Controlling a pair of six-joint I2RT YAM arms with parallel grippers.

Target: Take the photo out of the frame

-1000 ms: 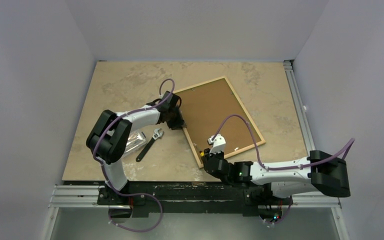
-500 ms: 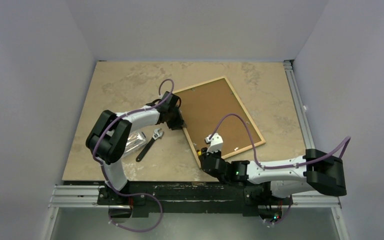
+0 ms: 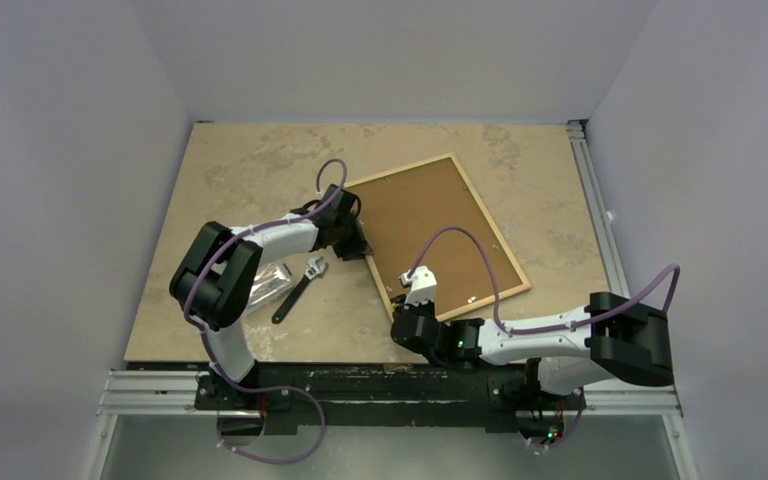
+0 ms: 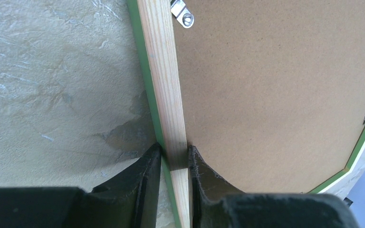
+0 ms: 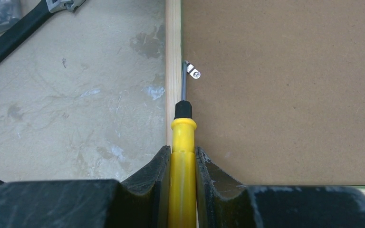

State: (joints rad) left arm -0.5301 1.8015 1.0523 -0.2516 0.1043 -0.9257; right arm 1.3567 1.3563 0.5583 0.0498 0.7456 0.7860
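The frame (image 3: 492, 233) lies face down on the table, pale wood edges up, with a thin green moulding (image 4: 148, 90) at its outer side. A brown backing board (image 3: 430, 225) fills it and hides the photo. My left gripper (image 4: 172, 154) is shut on the frame's left wood rail (image 4: 164, 71). My right gripper (image 5: 182, 156) is shut on a yellow-handled screwdriver (image 5: 183, 142). Its metal tip rests at a small silver retaining clip (image 5: 193, 73) on the frame's near-left rail. Another clip (image 4: 184, 14) shows near the left gripper.
A black adjustable wrench (image 3: 298, 288) and a shiny foil packet (image 3: 266, 285) lie left of the frame. The wrench also shows in the right wrist view (image 5: 24, 28). Grey walls enclose the table; a metal rail (image 3: 600, 220) runs along its right edge.
My right arm has slid left along the near edge, carrying the screwdriver further toward the frame's near-left corner. The left gripper stays on the frame rail.
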